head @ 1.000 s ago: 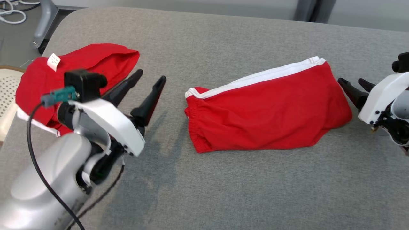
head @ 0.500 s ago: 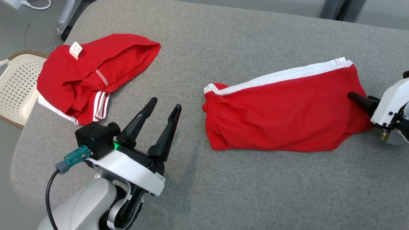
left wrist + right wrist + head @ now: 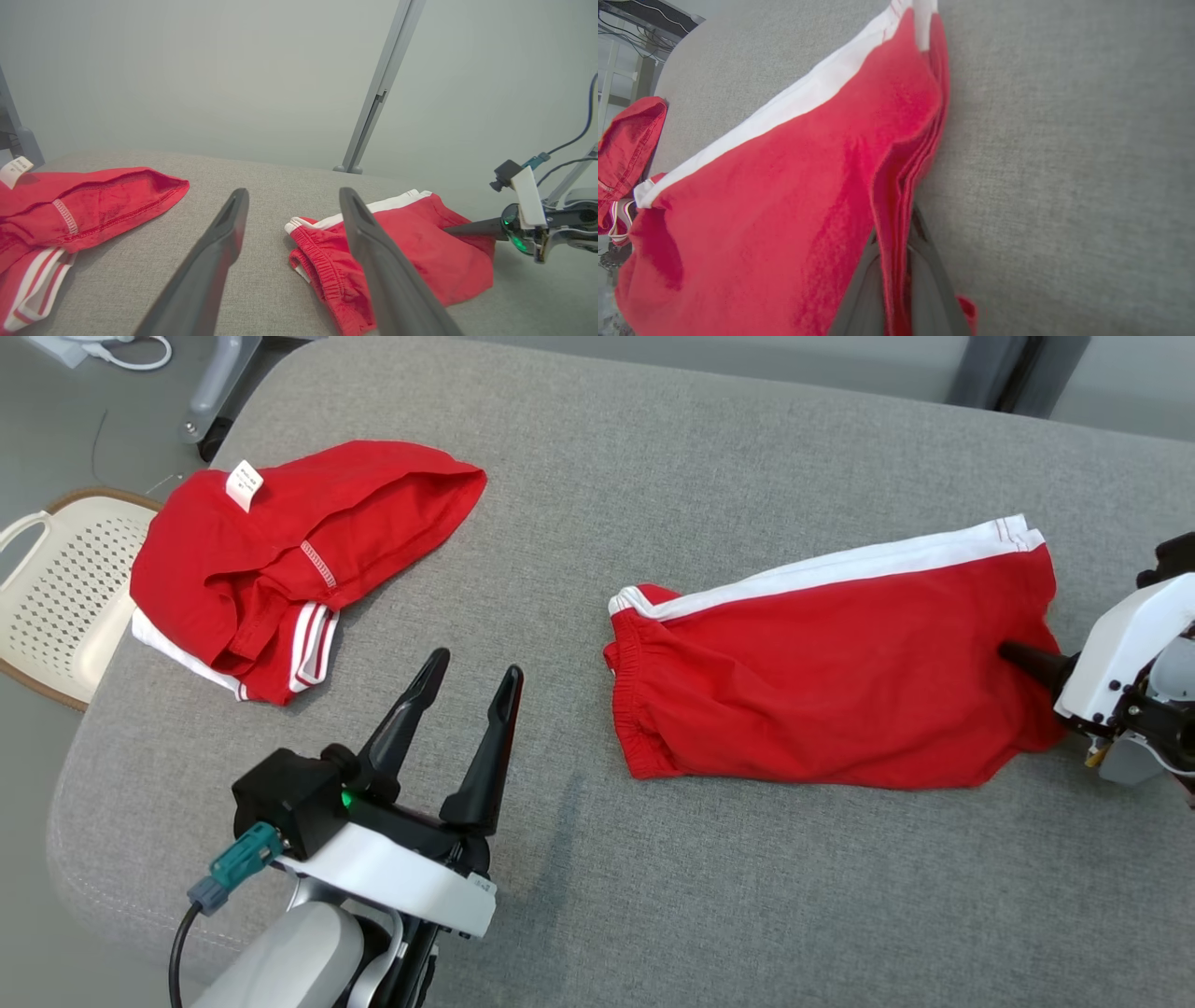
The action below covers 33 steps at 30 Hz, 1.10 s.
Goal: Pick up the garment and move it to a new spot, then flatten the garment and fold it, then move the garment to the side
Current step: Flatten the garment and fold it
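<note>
Grey padded surface point(image 3: 653, 896): spare red garment point(image 3: 280, 551) near far left corner. Left gripper point(image 3: 471, 667) over left-centre part, jaws wide, empty. Folded red shorts point(image 3: 831, 681) right of centre. Right gripper point(image 3: 1027, 661), apart a second ago, now pinches right hem; move aside likely starting.

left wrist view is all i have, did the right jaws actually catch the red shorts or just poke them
Observer: Caught. The right wrist view shows the right gripper with its jaws closed on the layered edge of the red cloth shorts with a white side stripe.
Operator: anything off the table's left side
Observer: Yes, the head view shows a cream perforated plastic basket by the left edge of the grey fabric-covered table.
</note>
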Tool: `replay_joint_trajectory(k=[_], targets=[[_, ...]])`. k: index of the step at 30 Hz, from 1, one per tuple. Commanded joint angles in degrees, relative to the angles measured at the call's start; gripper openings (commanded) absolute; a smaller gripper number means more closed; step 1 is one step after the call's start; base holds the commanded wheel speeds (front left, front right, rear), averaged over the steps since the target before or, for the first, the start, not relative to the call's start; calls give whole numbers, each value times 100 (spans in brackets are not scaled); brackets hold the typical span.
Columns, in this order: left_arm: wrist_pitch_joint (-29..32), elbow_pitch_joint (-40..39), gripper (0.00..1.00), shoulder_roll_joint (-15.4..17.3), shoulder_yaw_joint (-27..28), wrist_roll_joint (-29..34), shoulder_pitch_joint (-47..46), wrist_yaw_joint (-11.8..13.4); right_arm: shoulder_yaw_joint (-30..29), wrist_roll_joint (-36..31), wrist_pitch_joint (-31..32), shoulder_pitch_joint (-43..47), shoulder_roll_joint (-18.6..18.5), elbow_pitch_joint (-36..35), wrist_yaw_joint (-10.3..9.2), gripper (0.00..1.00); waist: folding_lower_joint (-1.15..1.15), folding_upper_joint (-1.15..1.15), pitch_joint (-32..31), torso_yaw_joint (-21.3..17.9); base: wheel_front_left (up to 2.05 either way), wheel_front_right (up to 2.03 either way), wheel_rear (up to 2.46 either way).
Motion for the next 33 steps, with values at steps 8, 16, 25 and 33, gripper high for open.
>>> replay_joint_trajectory(k=[8, 16, 25, 33], targets=[[-20, 283, 100, -182, 262, 254, 298, -235, -140, -1, -144, 300, 68, -177, 0, 0, 0, 0, -322, -160, 0, 0, 0], [2, 519, 100, -165, 233, 290, 429, -339, -268, 26, -276, 693, 149, -353, 0, 0, 0, 0, -734, -534, 0, 0, 0], [14, 619, 100, -130, 164, 262, 582, -336, -397, -29, -518, 1185, 152, -627, 0, 0, 0, 0, -991, -943, 0, 0, 0], [3, 629, 100, -190, 132, 169, 692, -403, -557, -136, -898, 1545, 26, -820, 0, 0, 0, 0, -1114, -1175, 0, 0, 0]])
